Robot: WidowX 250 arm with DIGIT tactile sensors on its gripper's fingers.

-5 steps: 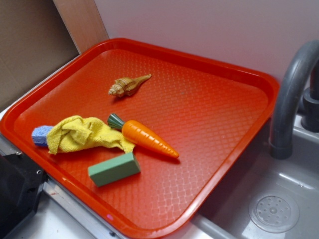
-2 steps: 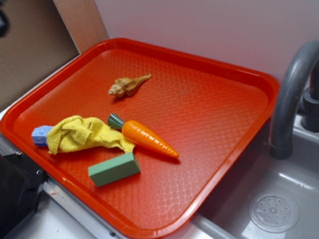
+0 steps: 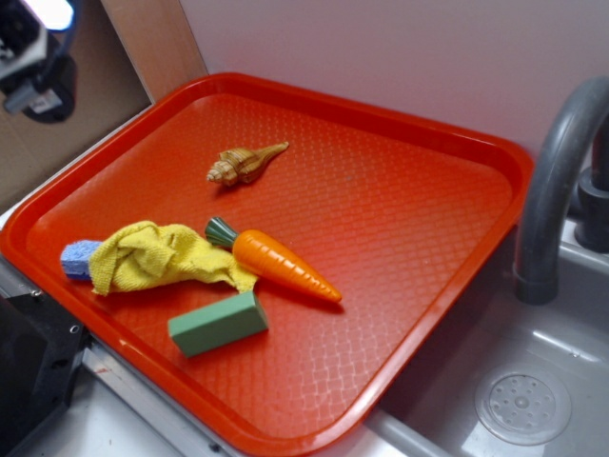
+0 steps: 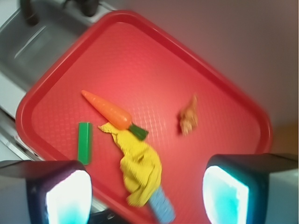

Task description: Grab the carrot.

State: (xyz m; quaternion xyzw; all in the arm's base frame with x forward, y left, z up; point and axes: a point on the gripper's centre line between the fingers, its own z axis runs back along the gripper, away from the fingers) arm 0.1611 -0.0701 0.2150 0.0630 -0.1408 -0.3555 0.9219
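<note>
The orange carrot (image 3: 282, 264) with its dark green stem cap lies on the red tray (image 3: 419, 190), left of middle, tip pointing toward the sink. From the wrist view the carrot (image 4: 108, 110) lies far below, beside the yellow cloth (image 4: 138, 167). My gripper (image 4: 147, 198) hangs high above the tray's left edge, open, with nothing between its fingers (image 4: 70, 198). In the exterior view only part of the arm (image 3: 36, 52) shows at the top left corner.
A tan seashell (image 3: 243, 164) lies behind the carrot. A yellow cloth (image 3: 157, 255) over a blue sponge (image 3: 78, 257) touches the carrot's stem end. A green block (image 3: 218, 324) lies in front. A grey sink (image 3: 533, 390) and faucet (image 3: 557, 181) stand to the right.
The arm has come into the exterior view at the top left corner. Everything on the tray has stayed in place.
</note>
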